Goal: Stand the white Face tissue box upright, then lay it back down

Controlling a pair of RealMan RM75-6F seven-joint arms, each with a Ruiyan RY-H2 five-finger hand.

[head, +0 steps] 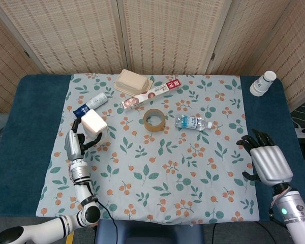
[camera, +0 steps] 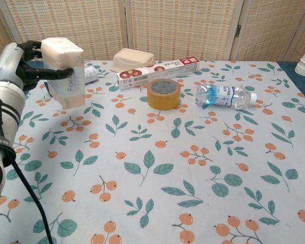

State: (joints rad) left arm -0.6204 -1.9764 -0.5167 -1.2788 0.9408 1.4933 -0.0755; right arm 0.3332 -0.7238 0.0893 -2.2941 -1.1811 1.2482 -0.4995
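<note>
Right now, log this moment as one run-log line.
left hand: holds tissue box upright above the cloth | right hand: open, idle at table's right edge | box not yet set down

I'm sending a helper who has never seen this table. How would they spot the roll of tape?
On the floral tablecloth, look near the middle of its far half. The roll of tape lies flat there, between the long red-ended box and the clear water bottle; it is the only tan ring.

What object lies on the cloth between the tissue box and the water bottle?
The roll of tape lies flat between the tissue box, held by the left hand, and the water bottle, seen in the head view.
</note>
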